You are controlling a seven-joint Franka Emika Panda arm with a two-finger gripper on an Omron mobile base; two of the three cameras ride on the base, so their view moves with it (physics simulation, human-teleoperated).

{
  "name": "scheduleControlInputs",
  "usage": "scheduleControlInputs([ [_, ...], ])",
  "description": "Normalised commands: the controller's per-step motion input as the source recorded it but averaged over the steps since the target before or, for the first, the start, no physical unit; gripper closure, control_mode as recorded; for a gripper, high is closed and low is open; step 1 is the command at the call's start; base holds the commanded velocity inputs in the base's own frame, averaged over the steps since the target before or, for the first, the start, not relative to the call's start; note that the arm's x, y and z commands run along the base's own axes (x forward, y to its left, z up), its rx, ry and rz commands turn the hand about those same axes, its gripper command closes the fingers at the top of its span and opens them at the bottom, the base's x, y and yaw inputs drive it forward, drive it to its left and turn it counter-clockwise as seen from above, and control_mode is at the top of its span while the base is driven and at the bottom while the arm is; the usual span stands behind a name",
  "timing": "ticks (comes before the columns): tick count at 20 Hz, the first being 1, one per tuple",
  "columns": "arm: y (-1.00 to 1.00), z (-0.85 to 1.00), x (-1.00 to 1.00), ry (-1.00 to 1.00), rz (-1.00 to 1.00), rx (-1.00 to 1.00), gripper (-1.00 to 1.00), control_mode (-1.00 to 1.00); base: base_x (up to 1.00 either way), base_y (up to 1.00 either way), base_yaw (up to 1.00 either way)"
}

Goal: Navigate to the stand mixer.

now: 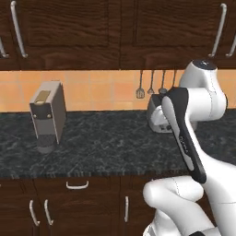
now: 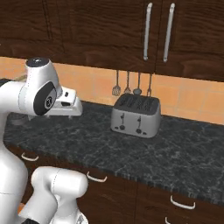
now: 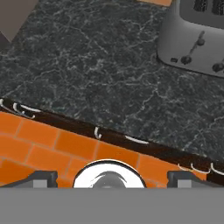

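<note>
The stand mixer is out of view. My gripper [image 3: 111,179] is open, its two dark fingertips [image 3: 41,178] standing far apart at the bottom of the hand view with nothing between them. It hangs in front of the counter's front edge and looks down over the dark marbled countertop [image 3: 100,65] and the orange tiled floor [image 3: 43,148].
A boxy grey-brown coffee machine [image 1: 47,115] stands on the counter [image 1: 106,143] at the left. A silver toaster [image 2: 134,114] sits further right against the orange backsplash, under hanging utensils [image 2: 131,85]. Dark wood cabinets run above, with drawers below.
</note>
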Motion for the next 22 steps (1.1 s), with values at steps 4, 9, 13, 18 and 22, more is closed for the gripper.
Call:
scheduleControlInputs([
  [4,0.0,0.0,0.0,0.0,0.0,0.0,-1.0,1.0,-0.34,0.3,0.76],
  [9,0.0,0.0,0.0,0.0,0.0,0.0,-1.0,1.0,-0.16,0.44,0.82],
  [13,0.0,0.0,0.0,0.0,0.0,0.0,-1.0,1.0,-0.21,0.38,0.81],
  [18,0.0,0.0,0.0,0.0,0.0,0.0,-1.0,1.0,-0.23,0.41,0.79],
  [22,0.0,0.0,0.0,0.0,0.0,0.0,-1.0,1.0,-0.15,0.43,0.82],
])
